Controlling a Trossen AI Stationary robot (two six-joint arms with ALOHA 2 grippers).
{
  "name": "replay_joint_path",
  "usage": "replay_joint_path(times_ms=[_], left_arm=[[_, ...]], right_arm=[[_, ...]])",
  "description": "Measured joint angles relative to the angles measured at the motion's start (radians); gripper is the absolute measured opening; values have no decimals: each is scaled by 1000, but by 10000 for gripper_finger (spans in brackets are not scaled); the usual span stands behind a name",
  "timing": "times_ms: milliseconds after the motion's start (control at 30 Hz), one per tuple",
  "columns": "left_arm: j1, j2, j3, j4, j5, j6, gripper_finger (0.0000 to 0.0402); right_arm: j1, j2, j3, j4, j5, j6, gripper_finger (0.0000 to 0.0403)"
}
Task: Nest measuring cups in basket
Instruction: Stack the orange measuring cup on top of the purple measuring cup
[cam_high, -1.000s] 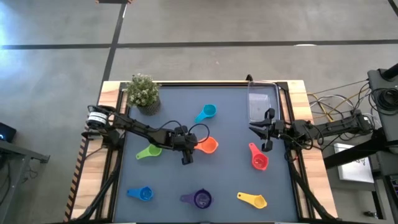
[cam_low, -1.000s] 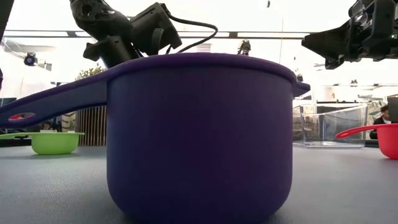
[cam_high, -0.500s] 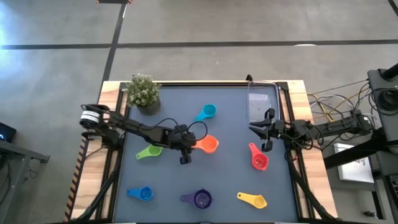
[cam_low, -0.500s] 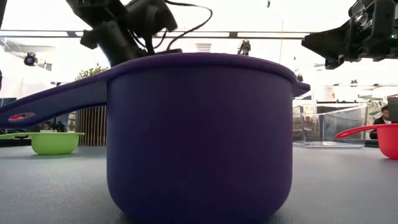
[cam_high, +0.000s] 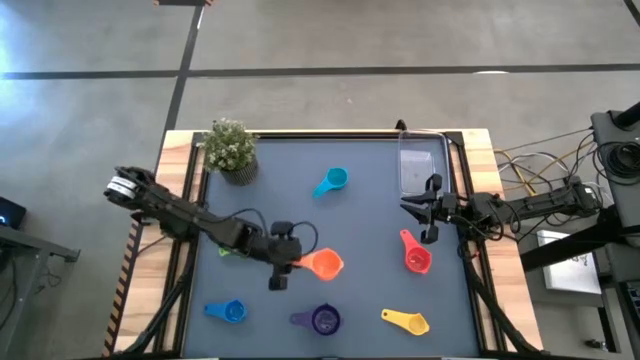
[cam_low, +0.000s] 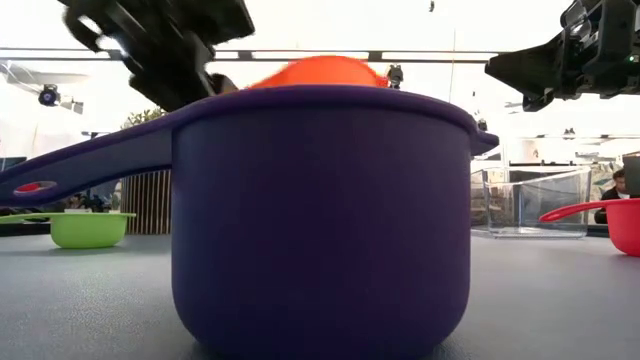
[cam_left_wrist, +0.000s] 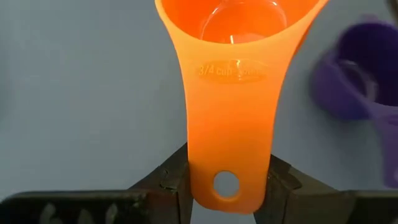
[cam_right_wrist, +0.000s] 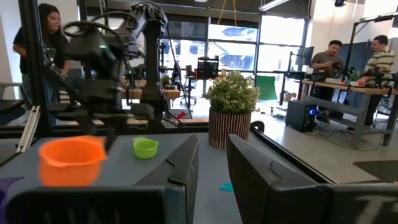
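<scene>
at the left of the counter (cam_high: 370, 160) the potted plant (cam_high: 231, 148) stands in the far corner, the green cup (cam_high: 232, 251) lies partly hidden under the left arm, and the blue cup (cam_high: 228, 311) sits near the front. the left pincer (cam_high: 283, 266) is clamped on the handle of the orange cup (cam_high: 322, 264), holding it off the surface above and just behind the purple cup (cam_high: 322, 320). farther back lies the light blue cup (cam_high: 332, 181). to the right lie the yellow cup (cam_high: 408, 321) and red cup (cam_high: 415, 254). the right pincer (cam_high: 426, 210), fingers parted and holding nothing, hangs just in front of the clear basket (cam_high: 422, 165) in the far right corner.
</scene>
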Motion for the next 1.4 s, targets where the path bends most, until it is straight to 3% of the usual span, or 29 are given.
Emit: replay_joint_path(times_ms=[267, 467, 767, 933, 1400], left_arm=[[-158, 11, 9, 79, -110, -42, 99], [-219, 89, 142, 40, -142, -21, 99], [-281, 244, 359, -204, -144, 3, 99], [-294, 318, 425, -254, -143, 2, 105], [-292, 337, 393, -264, -147, -86, 103]], right_arm=[[0, 0, 0, 0, 0, 0, 73], [0, 0, 0, -1, 0, 0, 73], [0, 0, 0, -1, 0, 0, 73], [0, 0, 0, -2, 0, 0, 73], [0, 0, 0, -8, 0, 0, 73]])
